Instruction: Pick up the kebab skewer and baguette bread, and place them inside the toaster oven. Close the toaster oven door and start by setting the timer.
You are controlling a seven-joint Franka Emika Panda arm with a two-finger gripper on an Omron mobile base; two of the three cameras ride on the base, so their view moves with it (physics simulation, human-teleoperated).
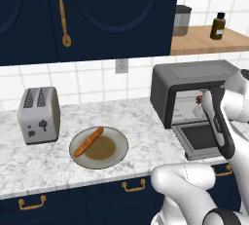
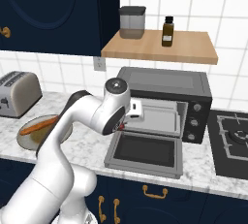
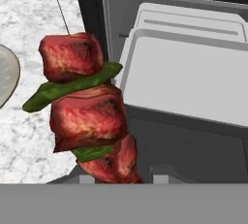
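Kebab skewer point(image 3: 87, 116) sits lower centre-left of the hand view, red meat chunks with green slices between, thin stick poking up toward the top; the gripper pinches it at its lower end, fingertips showing on either side of the meat; a small dark red bit of it also shows at the oven mouth in the left base view point(image 1: 199, 99). Toaster oven point(image 2: 167, 85) is centre-right in the right base view, on the marble counter point(image 2: 92, 145); toaster oven door point(image 2: 144, 153) is dropped open and lies flat toward the counter edge; pale tray point(image 3: 193, 82) fills the cavity right of the skewer (nothing between skewer and opening). The arm's forearm crosses in front of the oven's left side in the right base view and covers its right part in the left one. Baguette bread point(image 1: 89, 141) lies diagonally on the plate point(image 1: 119, 143), lower centre of the left base view, well apart from the oven; silver toaster point(image 1: 39, 115) at left; wooden shelf point(image 2: 160, 48) above the oven carries a grey canister point(image 2: 132, 22) and a brown bottle point(image 2: 167, 31); stove burner point(image 2: 232, 133) at the right edge.
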